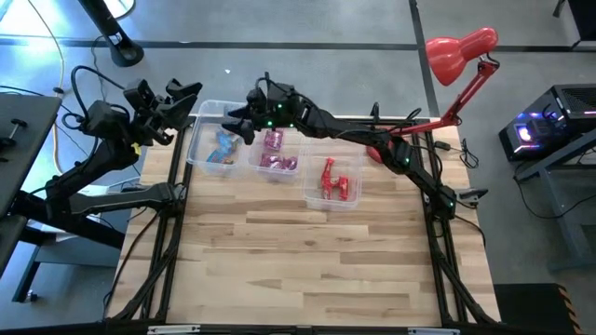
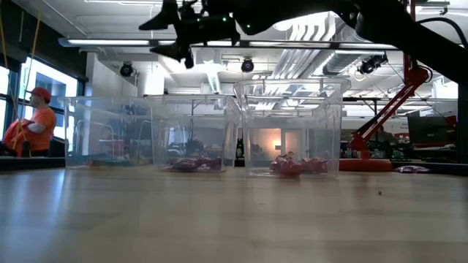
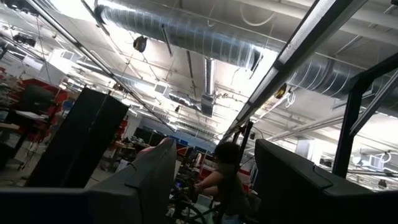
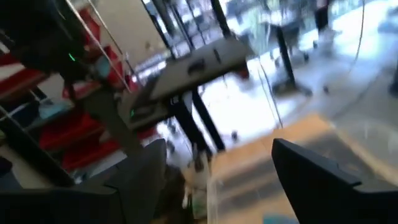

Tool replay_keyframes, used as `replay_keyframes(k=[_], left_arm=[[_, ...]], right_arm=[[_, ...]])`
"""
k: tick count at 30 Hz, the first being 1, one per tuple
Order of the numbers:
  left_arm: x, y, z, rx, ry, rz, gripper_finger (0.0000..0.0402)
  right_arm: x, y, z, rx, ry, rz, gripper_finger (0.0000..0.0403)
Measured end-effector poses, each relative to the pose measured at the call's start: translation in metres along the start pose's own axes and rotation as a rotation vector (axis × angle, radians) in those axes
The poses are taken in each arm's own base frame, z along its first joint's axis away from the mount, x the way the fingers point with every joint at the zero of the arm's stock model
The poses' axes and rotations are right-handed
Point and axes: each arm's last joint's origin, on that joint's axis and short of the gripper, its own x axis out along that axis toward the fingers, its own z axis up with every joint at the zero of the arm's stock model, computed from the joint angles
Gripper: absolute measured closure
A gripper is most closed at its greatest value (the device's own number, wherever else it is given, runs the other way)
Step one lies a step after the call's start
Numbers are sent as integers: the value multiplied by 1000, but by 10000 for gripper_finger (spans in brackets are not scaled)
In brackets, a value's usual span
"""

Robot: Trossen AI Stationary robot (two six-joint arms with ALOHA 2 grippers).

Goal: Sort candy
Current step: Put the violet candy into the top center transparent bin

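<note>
- The candy looks sorted already: the blue candy [image 1: 223,147] lies in the left bin [image 1: 200,149], the purple-pink candy [image 1: 276,153] in the middle bin [image 1: 277,175], and the red candy [image 1: 335,181] in the right bin [image 1: 311,191].
- No loose sweet shows on the bare wood of the counter [image 1: 298,270] in the high view, so I judge little or nothing is left to do; a small purple thing [image 2: 411,169] near the lamp base in the low view could be a stray sweet, but it is too small to tell.
- The right gripper [image 1: 244,119] hangs above the far edge of the bins, between the left and middle ones. Its wrist view shows the fingers [image 4: 323,174] spread with nothing between them.
- The left gripper [image 1: 177,100] sits off the counter's far left corner, pointed up toward the ceiling. Its fingers [image 3: 149,180] are spread and empty too.
- The three bins stand in a row near the far edge of the counter, touching or almost so, with tall clear walls.
- The near half of the counter is open wood with free room for both arms.
- The red lamp [image 1: 458,54] stands at the far right corner, near the right arm's base, so that side is tighter.
</note>
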Motion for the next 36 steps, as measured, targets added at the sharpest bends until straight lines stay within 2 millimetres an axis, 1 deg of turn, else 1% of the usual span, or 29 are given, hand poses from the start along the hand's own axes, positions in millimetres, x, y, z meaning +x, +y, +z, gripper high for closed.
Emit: replay_keyframes(k=[3,5,8,10,12,14,17,18,21,24,27,28,31,34,36], left_arm=[[0,0,0,-1,3,2,188],[0,1,-1,-4,15,8,188],[0,2,-3,-9,35,19,188],[-1,2,-5,-11,49,26,188],[-1,3,-6,-11,65,30,188],[0,5,-9,5,96,32,188],[1,7,-14,22,138,46,188],[2,8,-15,27,148,51,188],[4,11,-19,43,171,62,188],[6,12,-20,49,174,60,188],[7,13,-22,51,188,47,188],[7,13,-22,58,195,43,188],[7,13,-23,67,203,39,188],[7,13,-23,67,204,42,188],[7,13,-23,66,205,43,188]], right_arm=[[-5,-3,-5,39,129,33,115],[-15,1,-2,-7,209,27,114],[-44,21,14,-152,321,-114,114],[-66,30,23,-239,403,-250,114],[-82,34,21,-268,519,-362,114],[-93,33,13,-263,649,-440,114],[-113,34,9,-268,796,-562,114],[-121,36,10,-261,835,-610,114],[-137,36,6,-242,913,-728,114],[-154,39,1,-214,919,-794,114],[-188,47,-1,-142,875,-888,114],[-200,48,-6,-109,864,-928,114],[-235,51,-33,20,828,-1040,114],[-276,58,-54,155,758,-1141,114],[-297,58,-71,227,733,-1198,114]])
